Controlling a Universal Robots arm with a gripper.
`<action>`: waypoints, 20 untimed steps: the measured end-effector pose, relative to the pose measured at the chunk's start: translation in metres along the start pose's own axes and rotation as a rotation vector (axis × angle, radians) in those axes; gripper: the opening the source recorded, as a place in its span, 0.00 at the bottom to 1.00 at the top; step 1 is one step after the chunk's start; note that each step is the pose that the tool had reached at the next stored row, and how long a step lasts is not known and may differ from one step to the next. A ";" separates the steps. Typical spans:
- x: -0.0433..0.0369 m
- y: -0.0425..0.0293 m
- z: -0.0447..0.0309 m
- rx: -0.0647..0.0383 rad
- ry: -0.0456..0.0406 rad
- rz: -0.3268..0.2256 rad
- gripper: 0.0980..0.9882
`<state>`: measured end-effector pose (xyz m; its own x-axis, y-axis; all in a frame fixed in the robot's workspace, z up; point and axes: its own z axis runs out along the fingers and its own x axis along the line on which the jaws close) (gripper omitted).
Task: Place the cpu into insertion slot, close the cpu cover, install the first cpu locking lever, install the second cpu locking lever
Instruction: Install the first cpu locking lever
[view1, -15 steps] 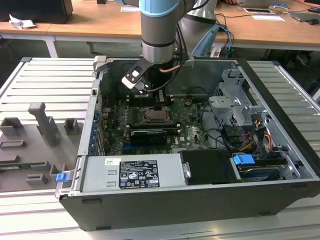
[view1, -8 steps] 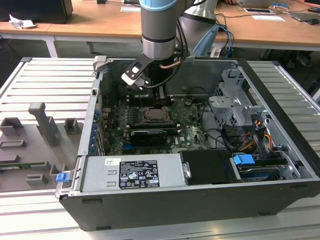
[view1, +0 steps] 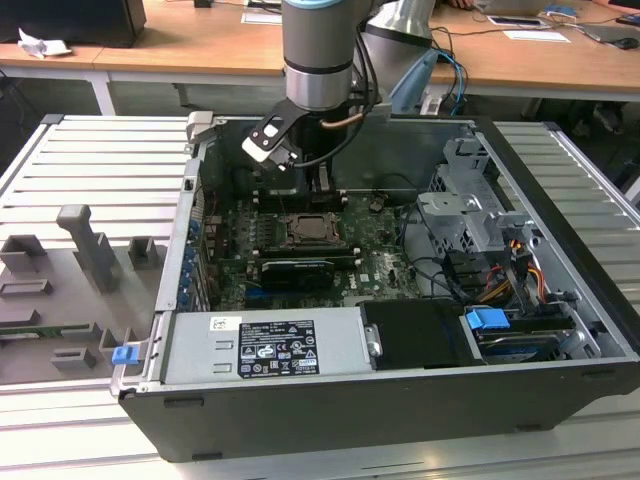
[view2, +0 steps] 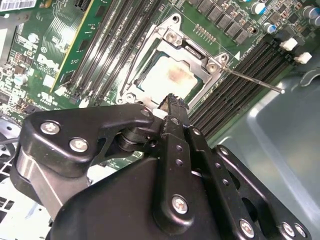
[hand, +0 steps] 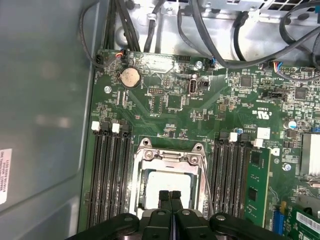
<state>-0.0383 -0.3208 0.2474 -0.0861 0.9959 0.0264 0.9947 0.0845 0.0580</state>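
At the exterior view's left, grey fixture blocks (view1: 90, 250) stand on the slatted bench (view1: 100, 160), well apart from the work. Next is the open computer case, with its power supply box (view1: 265, 345) along the lower edge. In the middle of the frame the insertion slot (view1: 310, 232) sits on the green board. The hand (view1: 322, 190) hangs just above it in the picture.

In both wrist views the hand's fingers are pressed together with nothing between them. The cpu (view2: 167, 77) lies seated in the slot, and the cpu cover (hand: 170, 156) looks to be laid down around it. The fingertips hover over one edge of the chip, close but apparently not touching.

A thin locking lever (view2: 255, 80) juts from one socket corner and seems unlatched, so lever work looks to be the step in hand. It would go best with the closed tips bearing on the rod itself, steadily, and clear of the chip's bare face.

At the exterior view's right, the drive cage (view1: 470, 205) lies well apart.
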 end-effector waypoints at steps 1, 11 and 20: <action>0.0000 0.0001 -0.0008 0.000 -0.0003 0.000 0.01; 0.0008 0.0018 -0.0305 0.000 -0.0007 0.000 0.01; 0.0010 0.0022 -0.0383 0.003 0.0064 -0.126 0.01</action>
<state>-0.0383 -0.3208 0.2858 -0.2108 0.9772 0.0255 0.9762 0.2091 0.0579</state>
